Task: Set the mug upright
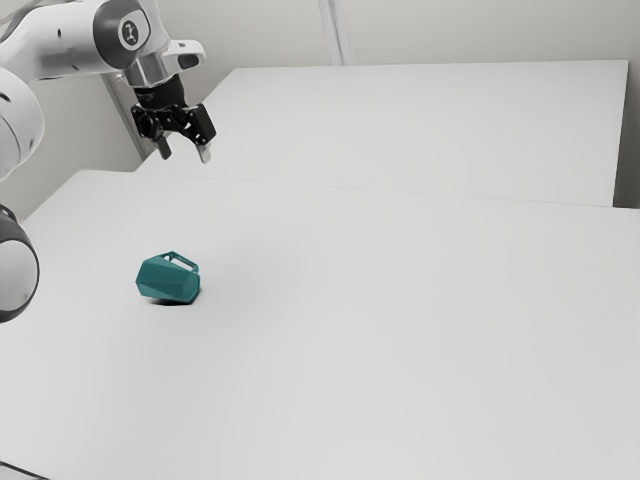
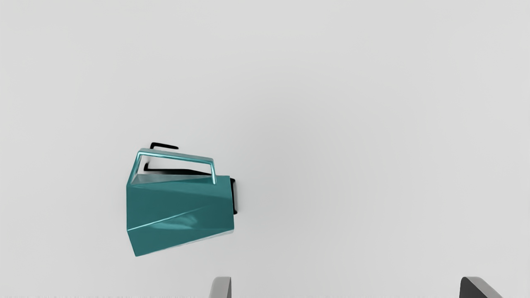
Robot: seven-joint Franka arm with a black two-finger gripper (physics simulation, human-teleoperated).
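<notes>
With the gripper wide open and empty, align above the mug, lying on its side at the gripper's six o'clock (exterior view), grip clear of the handle, and rotate upright after confirming which end, unclear here, is base.

The arm reached in from the exterior view's left, its wrist bent downward — the end effector hung high above the tabletop, fingers spread wide apart.

Plain room: pale wall, table
</notes>
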